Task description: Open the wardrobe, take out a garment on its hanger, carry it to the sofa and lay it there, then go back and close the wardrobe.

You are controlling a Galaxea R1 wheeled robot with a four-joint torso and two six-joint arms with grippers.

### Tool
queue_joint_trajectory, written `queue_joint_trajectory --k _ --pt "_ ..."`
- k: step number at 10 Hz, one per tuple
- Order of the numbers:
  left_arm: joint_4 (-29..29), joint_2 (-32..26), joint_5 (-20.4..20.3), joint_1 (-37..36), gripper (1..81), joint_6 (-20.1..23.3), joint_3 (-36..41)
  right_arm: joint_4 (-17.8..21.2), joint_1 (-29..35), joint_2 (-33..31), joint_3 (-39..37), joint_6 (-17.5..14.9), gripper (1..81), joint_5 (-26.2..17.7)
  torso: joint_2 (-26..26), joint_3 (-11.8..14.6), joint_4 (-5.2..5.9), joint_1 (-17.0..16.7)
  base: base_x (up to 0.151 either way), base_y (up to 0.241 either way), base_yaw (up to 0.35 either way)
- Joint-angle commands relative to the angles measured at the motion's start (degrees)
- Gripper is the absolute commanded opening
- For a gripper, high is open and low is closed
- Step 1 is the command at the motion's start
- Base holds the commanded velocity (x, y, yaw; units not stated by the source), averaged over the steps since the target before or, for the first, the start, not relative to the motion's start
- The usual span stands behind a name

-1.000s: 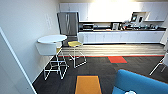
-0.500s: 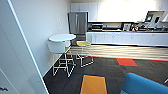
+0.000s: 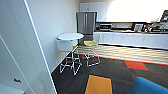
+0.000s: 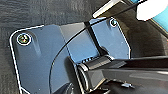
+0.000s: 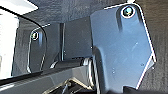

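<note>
The left wrist view looked down on dark grey, finely ribbed carpet. Over it lay the robot's own wide dark blue-grey plate with round fittings at its corners, and a jointed black bar ran out beside that plate. A thin black cable curved across the plate. At one corner of the picture showed a strip of bright blue surface, with a blurred white shape and a pale slanted bar close by it; what these were could not be told.

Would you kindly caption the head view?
Round white table and stools by the wall, steel fridge behind, blue sofa corner nearby.
</note>
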Motion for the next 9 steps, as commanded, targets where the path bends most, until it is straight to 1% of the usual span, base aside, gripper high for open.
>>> queue_joint_trajectory --k 1,6,7,9 --pt "0.1 -0.3 1.7 -2.4 81.1 0.0 0.8 -0.3 2.0 0.3 0.2 -0.3 81.1 -3.1 0.0 0.0 0.0 0.1 0.0 0.0 0.244" --pt "0.0 0.7 1.8 -2.4 81.1 0.0 0.5 -0.2 2.0 0.2 0.2 -0.3 81.1 -3.6 0.0 0.0 0.0 0.1 0.0 0.0 0.259" --pt "0.1 1.4 1.8 -2.4 81.1 0.0 -0.4 -0.2 1.8 0.3 0.2 -0.2 81.1 -3.8 0.0 0.0 0.0 0.1 0.0 0.0 0.261" --pt "0.0 4.0 1.8 -2.4 81.1 0.0 -5.0 -0.2 1.6 0.3 0.0 -0.2 81.1 -4.2 0.0 0.0 0.0 0.1 0.0 0.0 0.263"
